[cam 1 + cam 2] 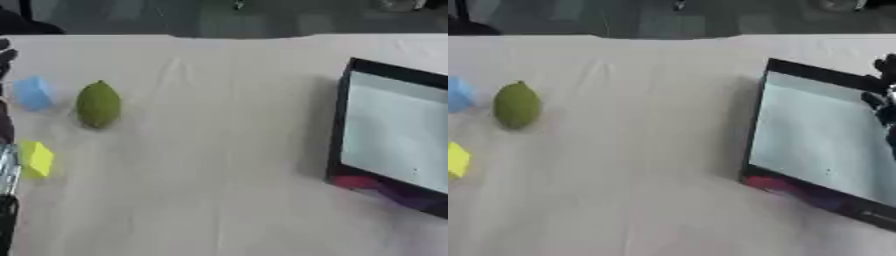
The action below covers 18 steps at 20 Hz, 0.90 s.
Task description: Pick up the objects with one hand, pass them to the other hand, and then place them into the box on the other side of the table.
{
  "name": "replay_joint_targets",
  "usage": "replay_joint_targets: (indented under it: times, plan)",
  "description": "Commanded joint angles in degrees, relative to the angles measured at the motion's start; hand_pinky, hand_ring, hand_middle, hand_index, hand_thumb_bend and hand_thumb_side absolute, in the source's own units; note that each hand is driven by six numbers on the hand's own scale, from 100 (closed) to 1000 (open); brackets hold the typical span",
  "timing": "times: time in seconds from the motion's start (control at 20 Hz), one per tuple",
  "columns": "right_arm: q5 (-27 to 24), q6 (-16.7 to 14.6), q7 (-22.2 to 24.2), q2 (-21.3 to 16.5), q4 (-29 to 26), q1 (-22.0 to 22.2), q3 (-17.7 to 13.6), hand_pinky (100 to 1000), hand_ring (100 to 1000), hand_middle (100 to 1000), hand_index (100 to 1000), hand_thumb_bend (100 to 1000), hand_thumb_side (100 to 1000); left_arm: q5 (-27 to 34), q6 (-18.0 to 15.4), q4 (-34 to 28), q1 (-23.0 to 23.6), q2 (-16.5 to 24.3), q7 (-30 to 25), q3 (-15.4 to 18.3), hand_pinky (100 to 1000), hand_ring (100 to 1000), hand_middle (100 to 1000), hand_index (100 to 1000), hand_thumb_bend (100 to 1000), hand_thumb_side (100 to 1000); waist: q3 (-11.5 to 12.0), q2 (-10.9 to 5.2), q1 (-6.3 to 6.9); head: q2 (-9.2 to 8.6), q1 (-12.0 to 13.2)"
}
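Nothing had reached the box: blue block, green lemon-shaped fruit and yellow block lay on the worktop, the right robot hand open and empty, the left one's state untellable.

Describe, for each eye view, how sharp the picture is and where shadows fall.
Left eye view: soft throughout, the green fruit blurred at its edges, a faint shadow beside the box. Right eye view: equally soft; the right hand a dark smear over the box.

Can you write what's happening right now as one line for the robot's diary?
stage: before pickup | blue block, green lemon-shaped object, yellow block: on table, left | box: right, looks empty | right hand: over box, holding nothing seen
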Motion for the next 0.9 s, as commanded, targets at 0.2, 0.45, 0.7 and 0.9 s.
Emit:
replay_joint_targets:
  times: [0.2, 0.45, 0.7, 0.9]
  plan:
    - [-0.12, -0.09, -0.21, -2.38, -0.89, 0.02, -0.83, 1000, 1000, 1000, 1000, 100, 564, -2.67, 3.40, 3.74, -3.97, 15.61, -6.63, -2.82, 931, 797, 738, 815, 216, 705, 0.15, -0.64, 1.20, 0.94, 0.27]
    - [0.30, -0.01, -0.29, -2.81, -0.81, 0.67, -0.91, 1000, 1000, 1000, 1000, 100, 568, -6.58, 5.37, 8.97, -6.83, 24.76, -21.38, -5.58, 923, 813, 761, 837, 277, 610, 0.30, -0.85, 1.73, 0.96, 0.94]
    - [0.85, -0.05, -0.32, -3.32, -0.77, 1.31, -0.90, 1000, 1000, 1000, 1000, 100, 568, -11.67, 4.85, 12.62, -7.83, 31.34, -37.81, -7.80, 916, 834, 787, 840, 444, 476, 0.68, -1.18, 2.35, 1.14, 1.92]
    - [1.07, -0.05, -0.29, -3.63, -0.75, 1.67, -0.84, 1000, 1000, 1000, 1000, 100, 570, -17.23, 3.75, 14.72, -7.70, 33.91, -48.09, -9.33, 907, 848, 804, 826, 617, 357, 0.86, -1.43, 2.65, 1.28, 2.30]
